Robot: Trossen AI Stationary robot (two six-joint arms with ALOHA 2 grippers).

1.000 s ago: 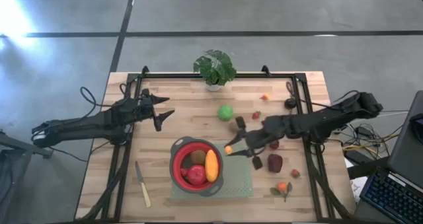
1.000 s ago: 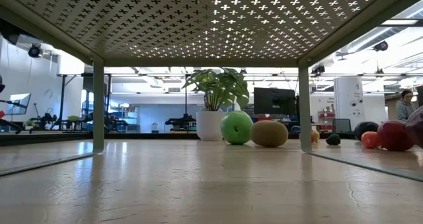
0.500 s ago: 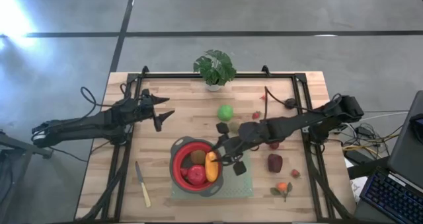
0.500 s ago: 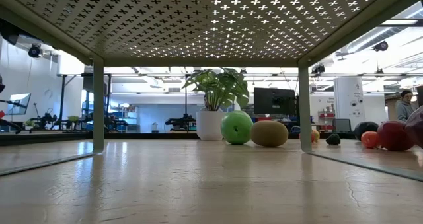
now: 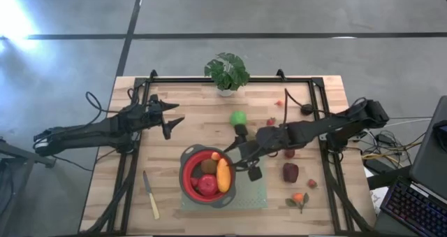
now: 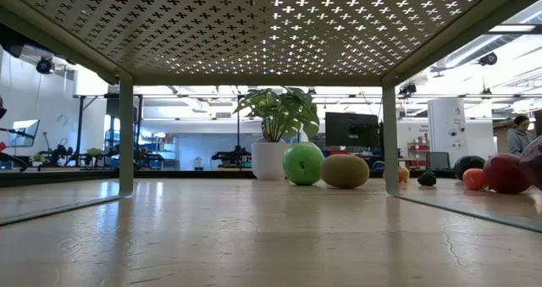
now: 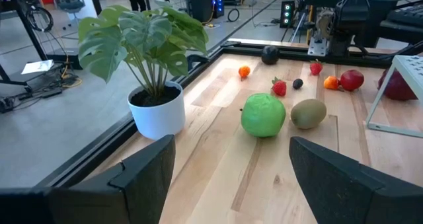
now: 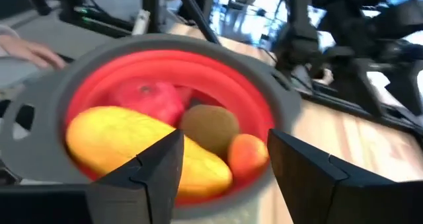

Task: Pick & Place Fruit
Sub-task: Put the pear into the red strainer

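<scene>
The right hand [image 5: 246, 153] hovers spread and empty at the red bowl's [image 5: 190, 185] rim; inside, a small orange fruit [image 8: 247, 154] sits beside a kiwi [image 8: 209, 127], a red apple [image 8: 143, 101] and the orange elongated piece [image 5: 223, 175], whose long axis runs front-to-back on the desk [image 5: 188, 118]; the left hand [image 5: 170, 117], also spread, waits at the desk's left.

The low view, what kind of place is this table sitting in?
Probably a robotics lab or workshop: a monitor and equipment stands fill the open room behind the wooden table, a person stands at the far right, and the floor is bare concrete.
</scene>
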